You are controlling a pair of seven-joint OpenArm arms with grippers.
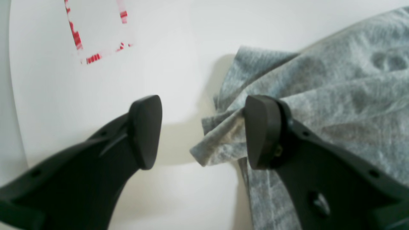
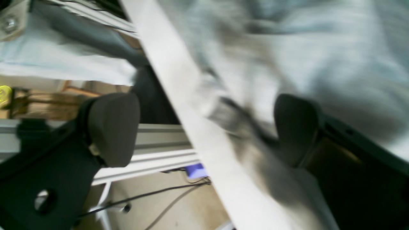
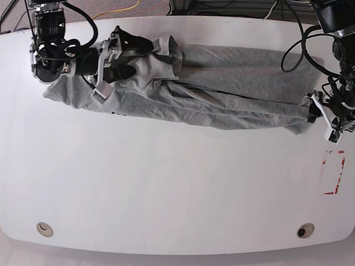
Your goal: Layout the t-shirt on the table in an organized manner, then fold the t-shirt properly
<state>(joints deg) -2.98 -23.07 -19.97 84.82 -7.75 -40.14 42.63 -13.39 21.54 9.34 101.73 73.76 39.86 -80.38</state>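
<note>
- Dark fingers [image 1: 147, 131] of the left gripper [image 1: 203, 132] were seen parted, one over bare worktop [image 1: 179, 57], the other resting against a bunched corner of the t-shirt [image 1: 335, 105]; nothing was clamped between them.
- Broken red outline marking [image 1: 92, 35] was noted on the worktop, well apart from the cloth.
- Right gripper [image 2: 204, 131] was found spread wide, one finger hanging beyond the worktop edge, the other over blurred grey fabric; no grasp was observed.
- From the base view, the t-shirt [image 3: 222, 83] was recorded lying crumpled in a long band across the far half of the worktop [image 3: 168, 187], stretched between both grippers.
</note>
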